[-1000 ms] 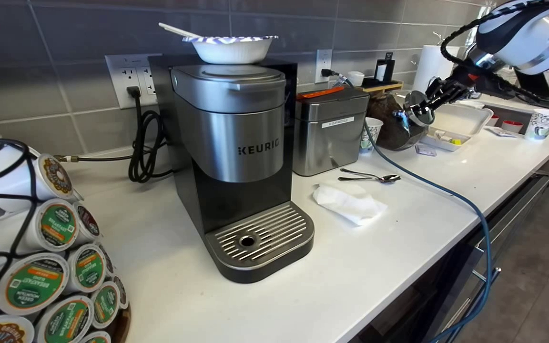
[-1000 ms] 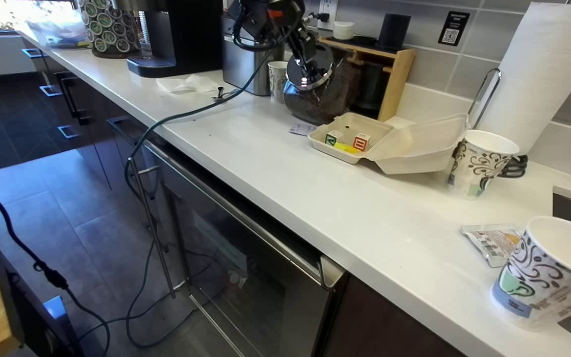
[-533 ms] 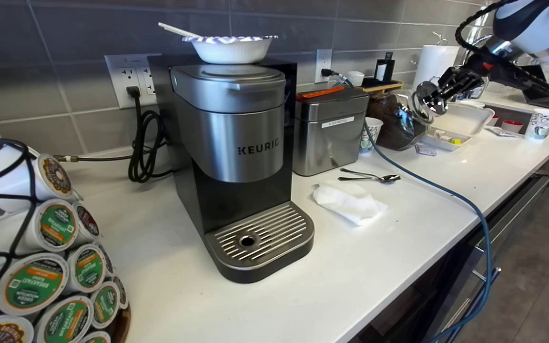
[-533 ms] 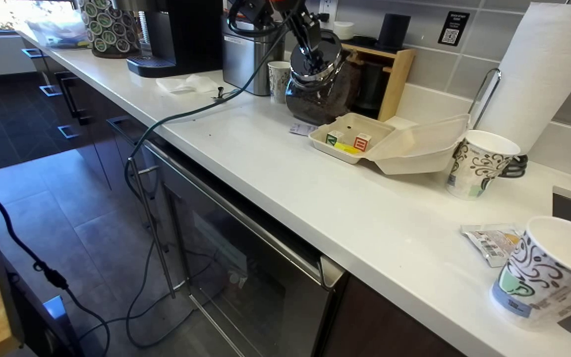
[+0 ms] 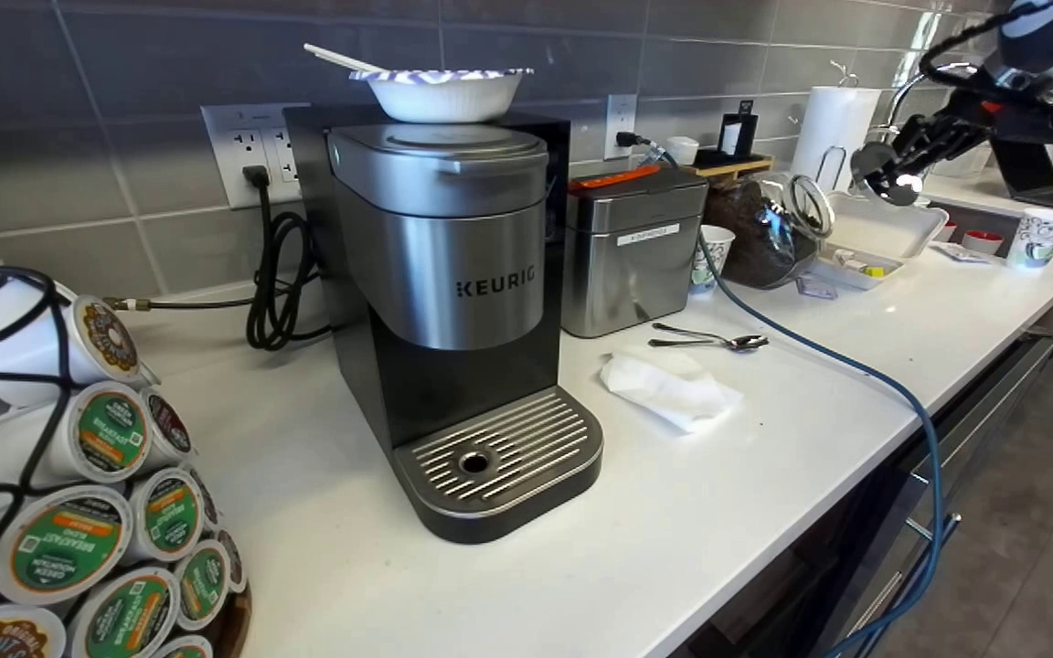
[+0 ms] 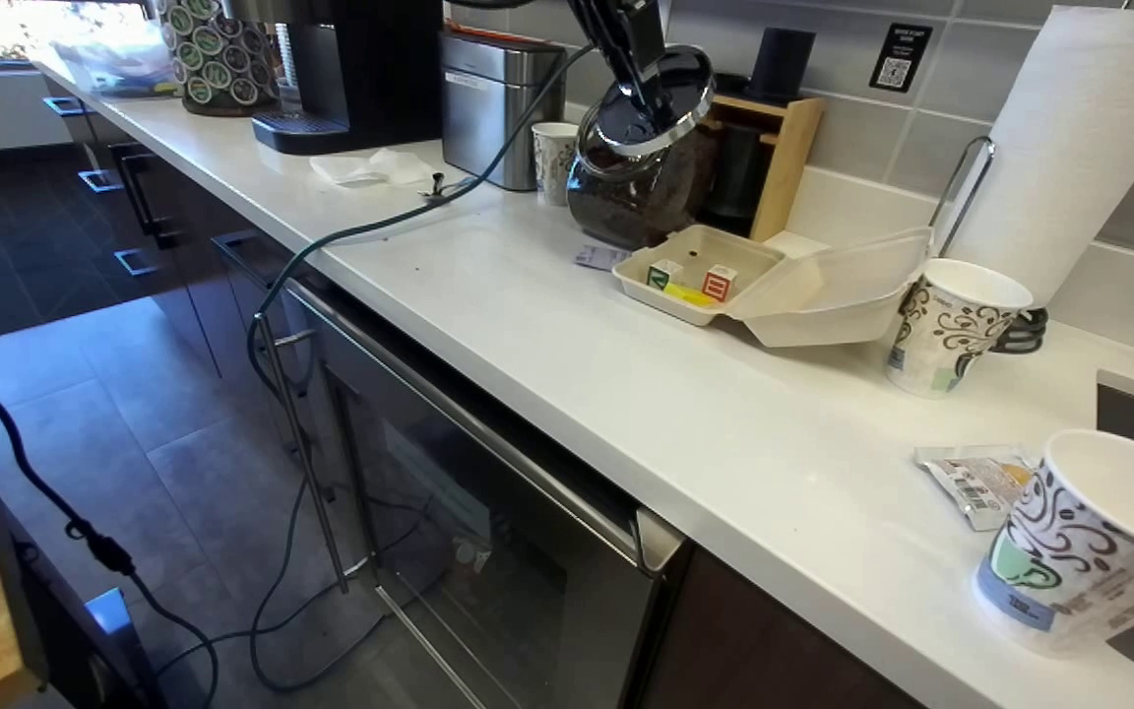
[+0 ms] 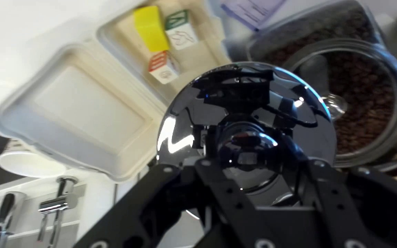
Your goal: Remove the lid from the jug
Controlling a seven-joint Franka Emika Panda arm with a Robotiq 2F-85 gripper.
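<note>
Plainly, lid (image 7: pixel 246 100) off the jug (image 6: pixel 626 207) of beans (image 7: pixel 360 93).

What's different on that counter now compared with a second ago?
The lid has come away from the jug. A second ago it looked up against the jug; now it hangs apart, having moved up and toward the paper towel roll. The gripper travelled with it, still holding it. The jug, the open takeout box and the Keurig machine look much as they were.
</note>
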